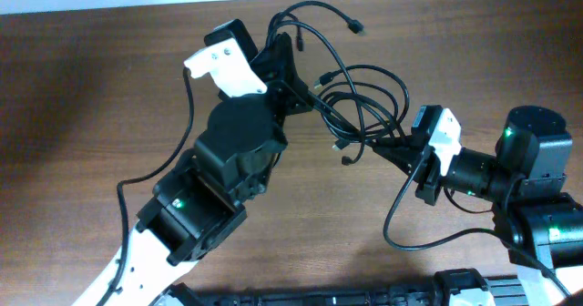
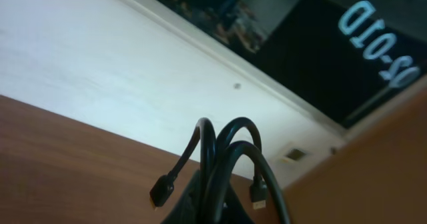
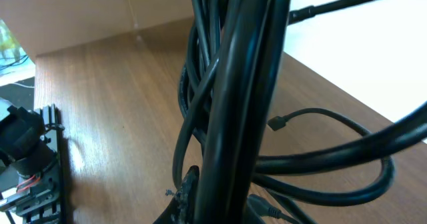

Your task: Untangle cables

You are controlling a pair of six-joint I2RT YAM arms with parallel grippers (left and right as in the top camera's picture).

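A tangle of thin black cables (image 1: 360, 101) with small metal plug ends hangs above the brown table between my two arms. My left gripper (image 1: 290, 86) is shut on a bunch of the cables at the tangle's left side. In the left wrist view the cables (image 2: 223, 161) loop up out of the jaws (image 2: 213, 207), with a plug hanging on each side. My right gripper (image 1: 398, 145) is shut on the cables at the tangle's right side. In the right wrist view a thick bundle of cables (image 3: 237, 104) runs up from the jaws (image 3: 220, 207).
Loose cable ends (image 1: 353, 24) reach toward the table's far edge. The right arm's own black wire (image 1: 401, 224) loops over the table near the front. A black rack (image 3: 40, 164) stands at the left in the right wrist view.
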